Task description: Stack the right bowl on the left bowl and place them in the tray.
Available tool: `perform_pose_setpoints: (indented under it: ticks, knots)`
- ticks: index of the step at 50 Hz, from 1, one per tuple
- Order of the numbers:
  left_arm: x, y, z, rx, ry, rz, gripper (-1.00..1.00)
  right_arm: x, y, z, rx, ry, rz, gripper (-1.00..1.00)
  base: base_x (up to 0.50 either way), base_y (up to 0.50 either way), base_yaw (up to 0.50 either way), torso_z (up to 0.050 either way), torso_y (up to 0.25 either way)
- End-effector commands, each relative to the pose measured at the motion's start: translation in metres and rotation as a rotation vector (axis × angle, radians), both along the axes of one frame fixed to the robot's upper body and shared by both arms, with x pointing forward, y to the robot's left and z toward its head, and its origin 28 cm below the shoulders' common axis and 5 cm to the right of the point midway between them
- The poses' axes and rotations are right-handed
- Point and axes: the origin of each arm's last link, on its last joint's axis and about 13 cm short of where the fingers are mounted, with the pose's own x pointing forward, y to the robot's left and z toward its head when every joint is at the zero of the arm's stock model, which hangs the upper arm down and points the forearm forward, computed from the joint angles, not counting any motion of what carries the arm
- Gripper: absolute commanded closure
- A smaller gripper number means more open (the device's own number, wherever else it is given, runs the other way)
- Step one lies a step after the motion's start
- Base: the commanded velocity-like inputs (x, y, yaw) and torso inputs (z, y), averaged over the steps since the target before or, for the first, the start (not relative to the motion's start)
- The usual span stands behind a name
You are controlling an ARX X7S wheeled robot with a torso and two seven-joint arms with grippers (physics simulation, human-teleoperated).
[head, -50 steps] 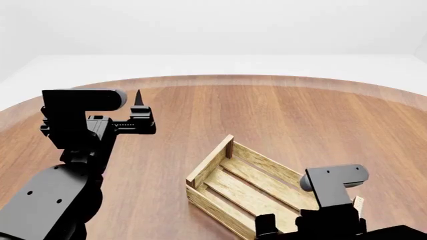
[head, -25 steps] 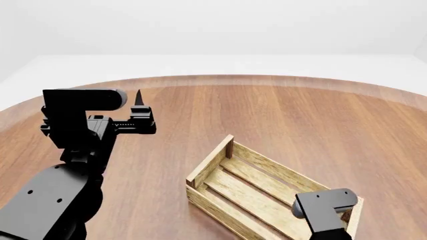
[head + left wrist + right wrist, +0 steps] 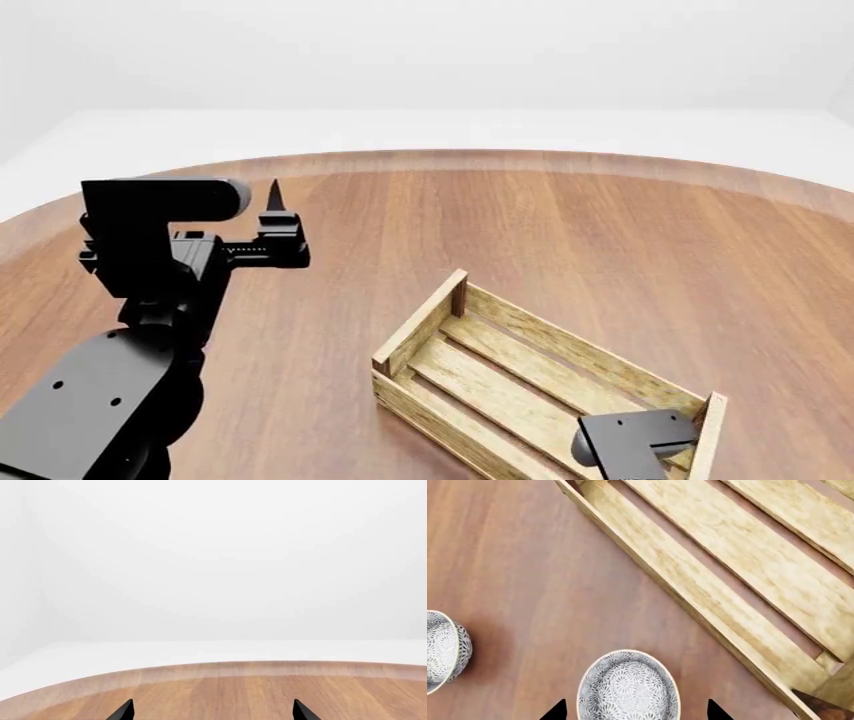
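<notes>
Our right arm (image 3: 634, 447) has dropped beside the tray (image 3: 534, 375); its open end effector (image 3: 635, 711) now straddles one bowl (image 3: 628, 686), the left end effector (image 3: 212, 711) open and idle.

Left tool (image 3: 274, 225) raised, fingers spread; right tool (image 3: 634, 711) open, lowered.

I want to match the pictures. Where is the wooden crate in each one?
Head view: wooden crate at lower right, empty.
Right wrist view: it fills the upper right, beside a patterned bowl.
Left wrist view: not in it.
Shared landmark: the brown wooden table.
</notes>
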Motion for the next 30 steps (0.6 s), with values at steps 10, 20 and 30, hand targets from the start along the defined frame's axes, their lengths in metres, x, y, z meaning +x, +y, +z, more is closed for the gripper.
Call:
perform_pose_setpoints:
  ticks: [10,20,30]
  knots:
    - [0.000,0.001,0.000,-0.006,-0.001,0.003,-1.00,0.011,-0.004,-0.020,0.000,0.049,-0.052,-1.00,0.00,0.00,0.00,0.000,0.000]
    - [0.000,0.002,0.001,-0.007,-0.003,0.006,-1.00,0.011,-0.004,-0.034,0.025,0.108,-0.064,-1.00,0.00,0.00,0.00,0.000,0.000]
    - [0.000,0.002,0.000,-0.008,-0.001,0.006,-1.00,0.011,-0.005,-0.046,0.041,0.146,-0.077,-1.00,0.00,0.00,0.00,0.000,0.000]
